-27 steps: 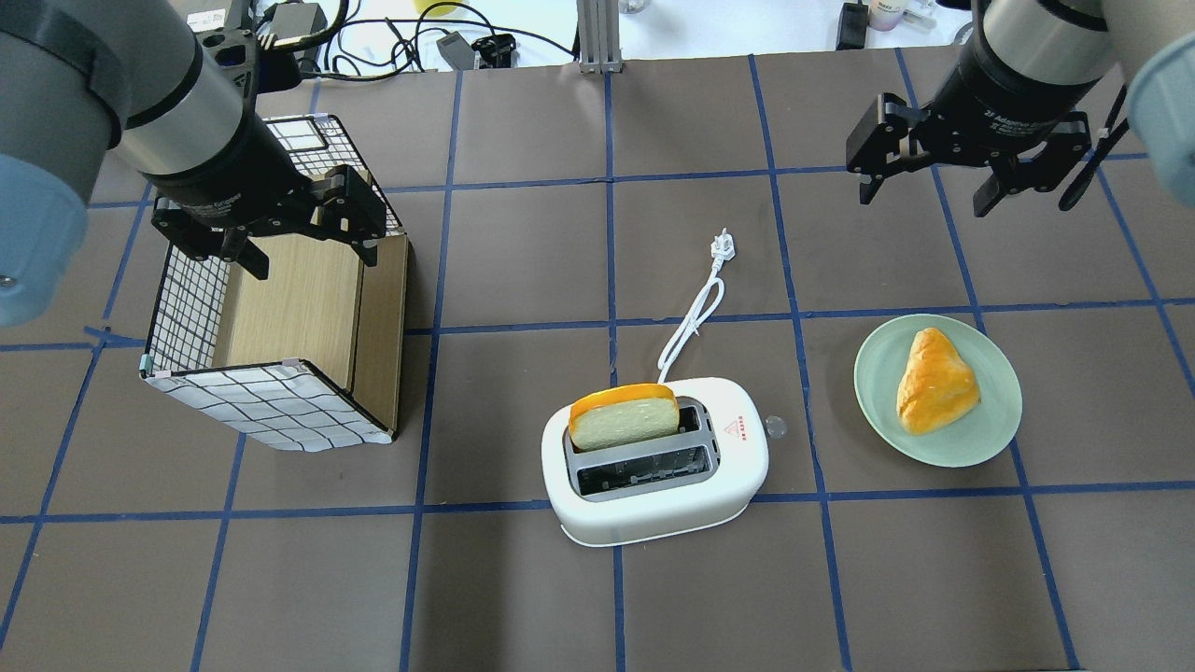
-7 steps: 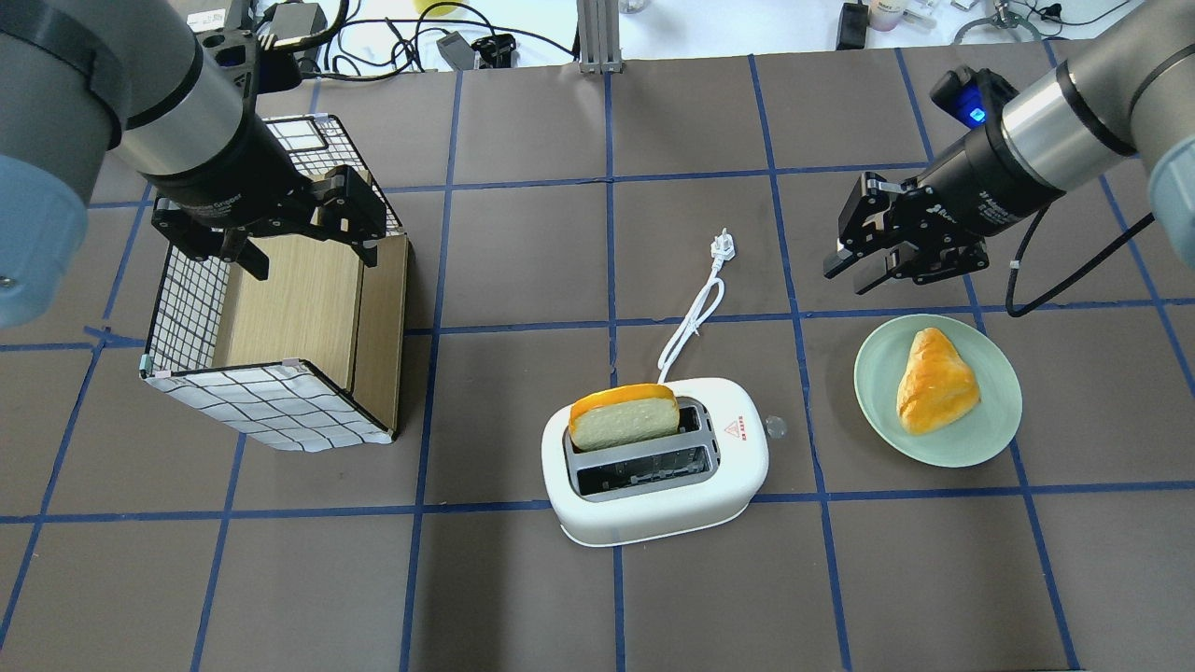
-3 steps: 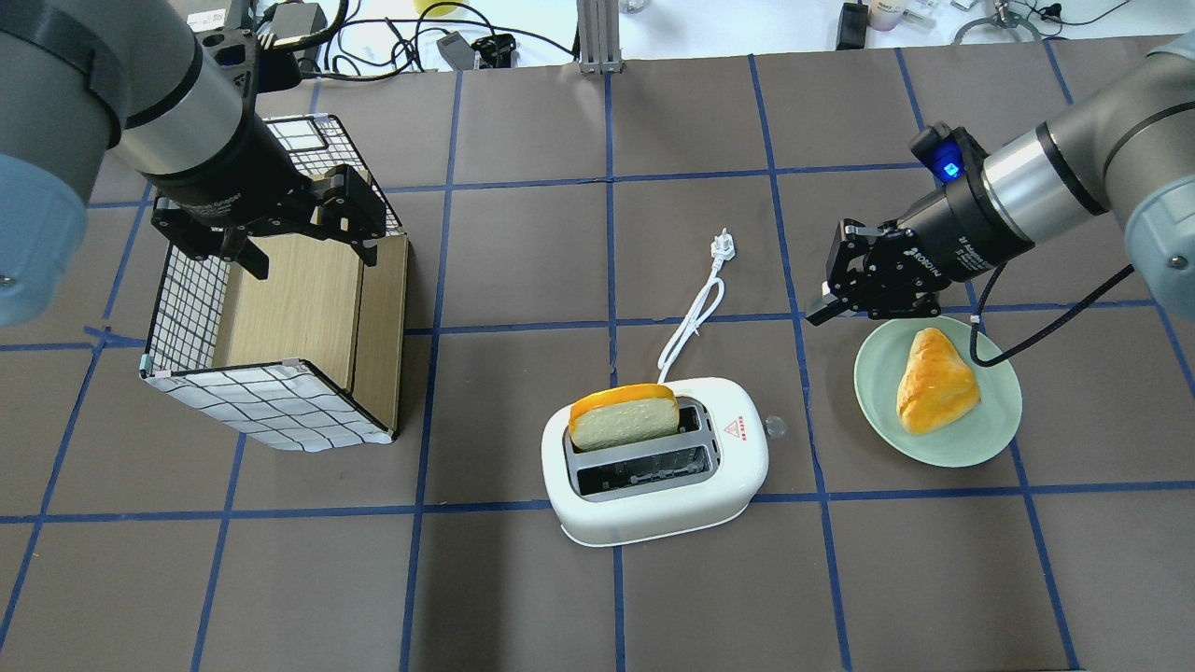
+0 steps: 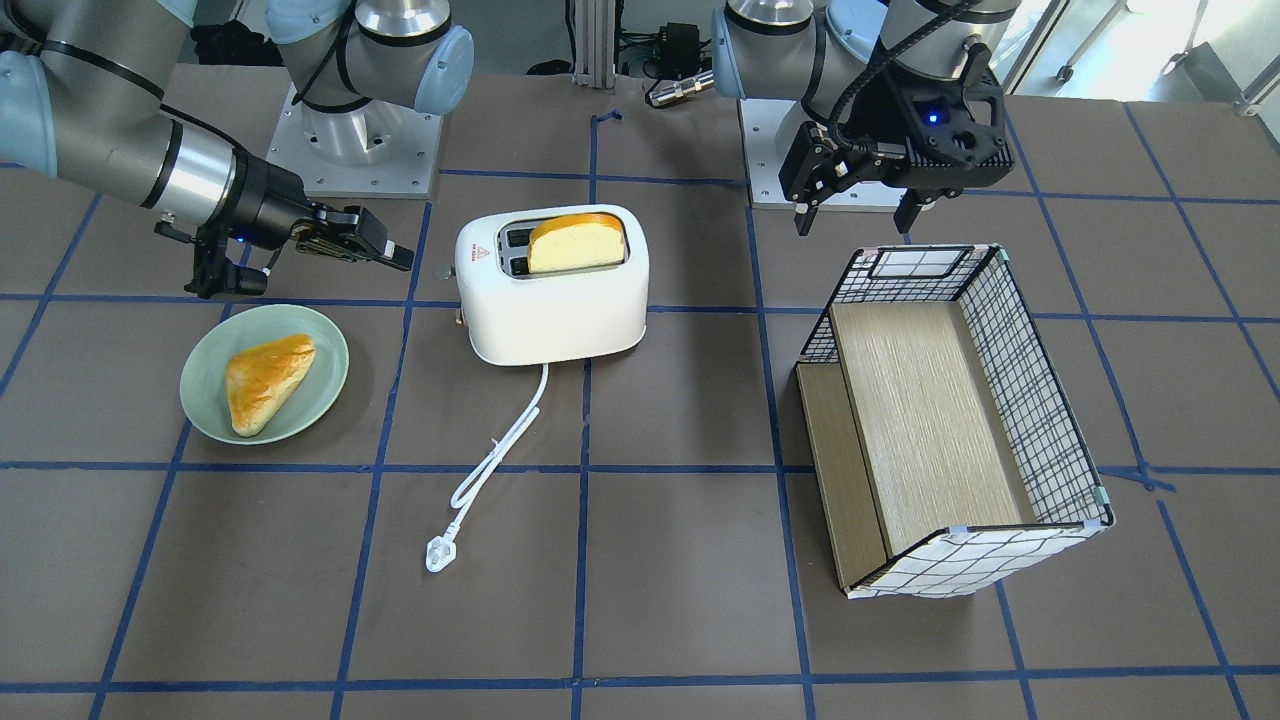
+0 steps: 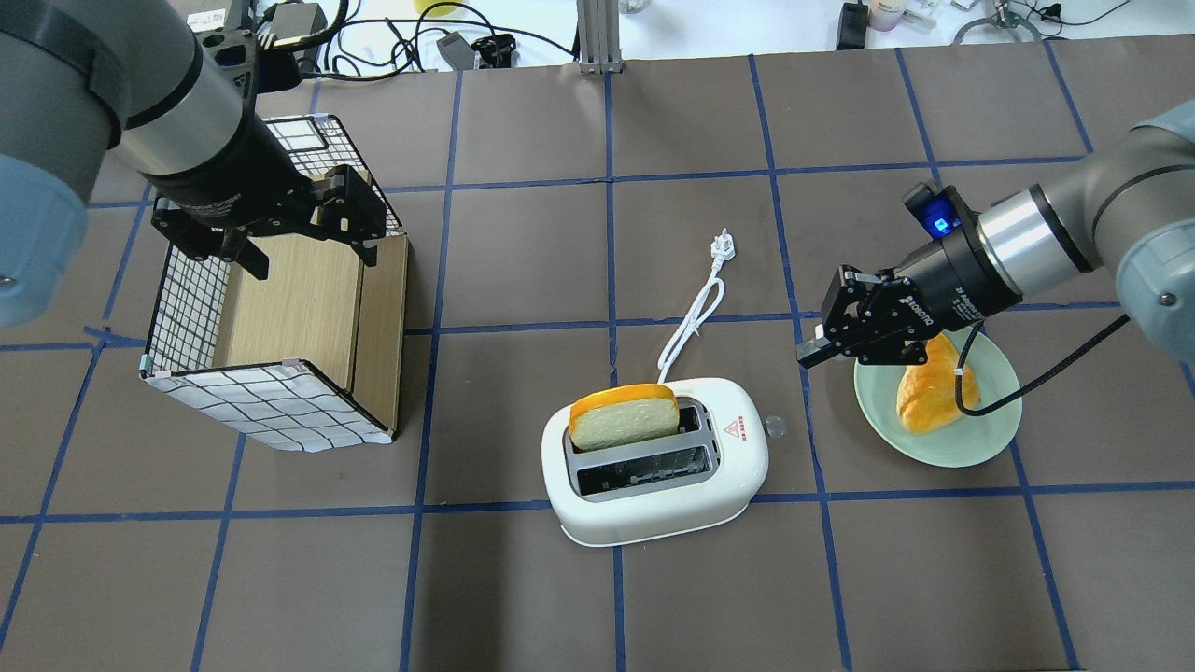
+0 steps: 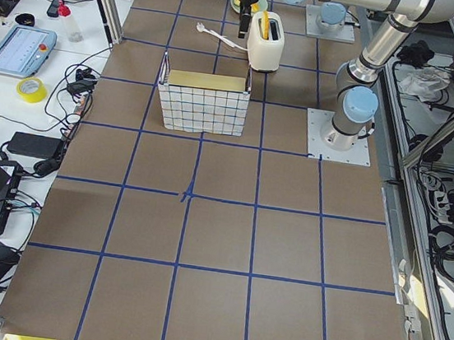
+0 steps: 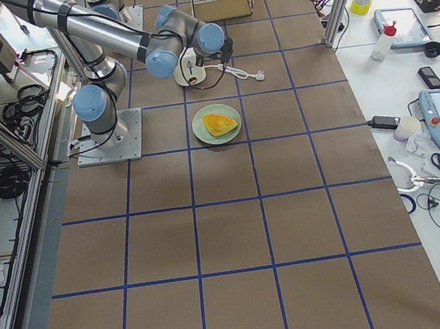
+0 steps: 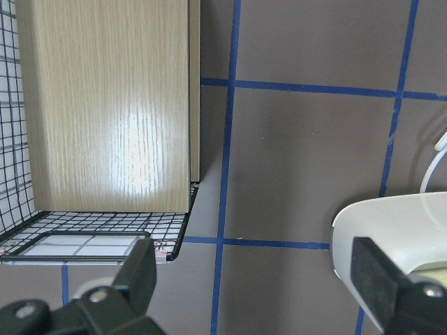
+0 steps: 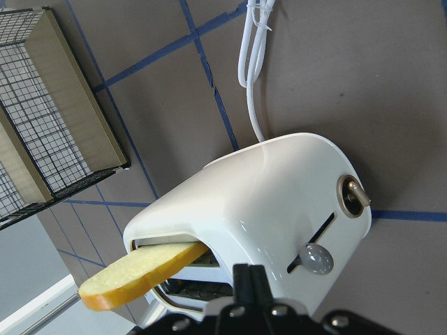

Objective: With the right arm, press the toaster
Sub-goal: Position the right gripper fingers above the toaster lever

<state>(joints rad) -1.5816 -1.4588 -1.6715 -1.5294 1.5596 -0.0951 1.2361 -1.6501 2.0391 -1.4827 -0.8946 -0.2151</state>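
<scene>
The toaster stands upright near the middle of the table, between the wire basket and the green plate; its shell is white, glossy and rounded, and probably a light hollow plastic, so expect it to skid or tip on the matte brown surface if you push off-axis. Take it at the lever knob, a small grey dome at the top of a vertical slot on the end facing the plate; it looks smooth and slippery, so bear straight down along the slot without gripping. The right gripper hovers just beside that end, above the knob and apart from it; its jaws are drawn together on nothing, giving you one blunt tip to press with. A bread slice, pale with an orange crust, stands proud of one slot; a glazed pastry lies on the plate. The thin white cord trails away, unplugged. The left gripper hangs over the basket, jaws spread wide and empty.
</scene>
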